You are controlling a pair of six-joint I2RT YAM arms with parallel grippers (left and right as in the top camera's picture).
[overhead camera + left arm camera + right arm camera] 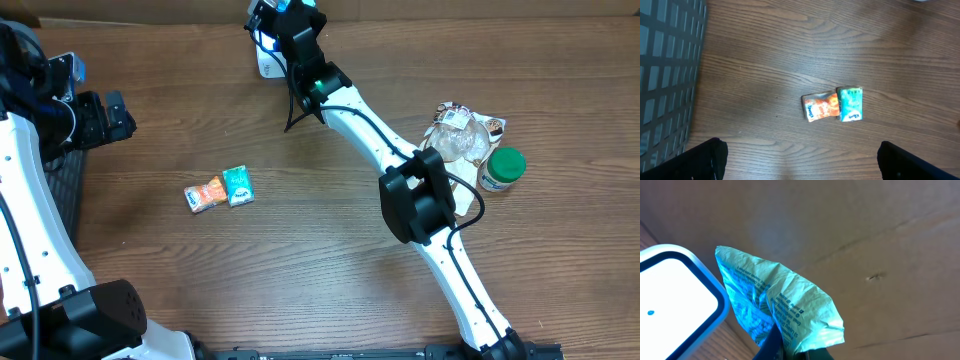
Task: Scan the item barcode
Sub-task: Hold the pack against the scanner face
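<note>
Teal packet (pixel 785 310) is pinched tight in my right gripper (pixel 790 352), held up just beside the white scanner (pixel 670 300), I guess so its print faces it, while my left gripper (pixel 800 165) hangs spread wide above 2 spare packs (pixel 832 105).

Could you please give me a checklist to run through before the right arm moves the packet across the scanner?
1. Right fingers shut on the green packet: ok.
2. Packet held close beside the scanner: ok.
3. Barcode turned toward the scanner: cannot tell; only small print shows.
4. Left fingers open, holding nothing, far from the scanner: ok.
5. Orange pack and teal pack lying side by side on the table, out of the right arm's way: ok.
</note>
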